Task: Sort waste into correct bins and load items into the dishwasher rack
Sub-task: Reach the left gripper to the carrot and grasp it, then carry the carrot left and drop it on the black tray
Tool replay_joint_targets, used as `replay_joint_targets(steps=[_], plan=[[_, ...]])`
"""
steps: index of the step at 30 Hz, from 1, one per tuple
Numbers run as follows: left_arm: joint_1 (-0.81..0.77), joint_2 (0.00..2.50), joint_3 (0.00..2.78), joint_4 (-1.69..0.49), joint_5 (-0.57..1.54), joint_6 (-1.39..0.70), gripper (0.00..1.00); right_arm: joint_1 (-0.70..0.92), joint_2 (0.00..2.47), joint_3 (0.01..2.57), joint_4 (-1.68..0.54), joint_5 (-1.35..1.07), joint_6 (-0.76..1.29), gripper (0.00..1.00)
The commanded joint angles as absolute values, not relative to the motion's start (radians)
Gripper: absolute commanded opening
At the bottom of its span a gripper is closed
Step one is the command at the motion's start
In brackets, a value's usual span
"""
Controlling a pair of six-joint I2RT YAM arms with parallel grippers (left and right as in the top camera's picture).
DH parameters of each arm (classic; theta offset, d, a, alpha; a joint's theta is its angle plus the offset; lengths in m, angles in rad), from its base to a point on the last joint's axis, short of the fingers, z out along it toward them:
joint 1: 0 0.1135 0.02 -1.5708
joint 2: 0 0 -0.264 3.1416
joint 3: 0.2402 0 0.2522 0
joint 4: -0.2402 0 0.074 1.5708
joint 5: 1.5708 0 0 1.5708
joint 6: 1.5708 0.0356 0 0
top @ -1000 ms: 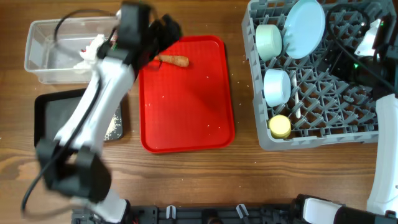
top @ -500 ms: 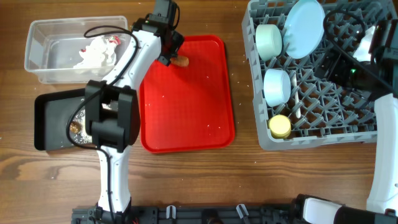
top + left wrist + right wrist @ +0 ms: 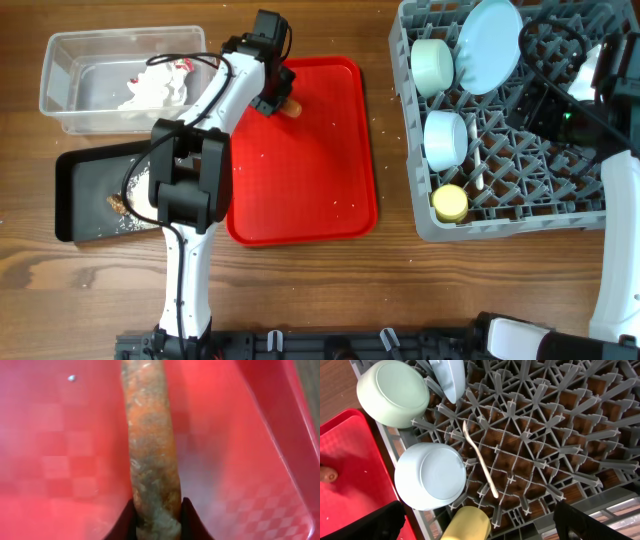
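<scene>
My left gripper is shut on the orange carrot, which lies at the far end of the red serving tray. From overhead only the carrot's tip shows beside the left gripper. My right gripper hangs open over the grey dishwasher rack. The rack holds the pale-blue plate, a mint bowl, a blue bowl, the yellow cup and the white spoon.
A clear tub at the far left holds a crumpled white napkin and a red wrapper. In front of it a black tray carries a brown lump and white grains. Crumbs dot the red tray.
The left arm came down over the red tray's far end and its jaws closed on the carrot. The right arm has stayed put.
</scene>
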State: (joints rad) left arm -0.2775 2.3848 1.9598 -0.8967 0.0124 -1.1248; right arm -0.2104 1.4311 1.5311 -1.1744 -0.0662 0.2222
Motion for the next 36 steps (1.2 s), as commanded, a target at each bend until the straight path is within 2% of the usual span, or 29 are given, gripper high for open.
replay_joint_targets(steps=[1,7,12,16,22,27,32,36], plan=[[-0.279,2.420,1.949,-0.994,0.009,-1.006,0.04,-0.212,1.424,1.524,-1.176,-0.045,0.205,0.98],[-0.277,2.372,1.964,-1.036,0.086,-0.765,0.04,-0.212,1.424,1.524,-1.170,-0.045,0.183,0.98],[-0.275,2.215,2.038,-1.148,0.080,-0.673,0.05,-0.212,1.424,1.524,-1.169,-0.044,0.183,0.98],[-0.240,2.030,2.051,-1.283,-0.015,-0.662,0.06,-0.212,1.425,1.524,-1.169,-0.042,0.184,0.98],[-0.029,1.827,2.051,-1.428,-0.047,-0.674,0.06,-0.212,1.425,1.524,-1.168,-0.046,0.186,0.98],[0.234,1.816,2.010,-1.542,-0.043,-0.826,0.04,-0.212,1.425,1.524,-1.168,-0.047,0.186,0.99],[0.386,1.816,1.837,-1.483,-0.038,-0.927,0.04,-0.212,1.425,1.524,-1.165,-0.046,0.186,0.99],[0.419,1.816,1.654,-1.338,-0.019,-0.934,0.05,-0.212,1.426,1.524,-1.166,-0.046,0.184,0.99]])
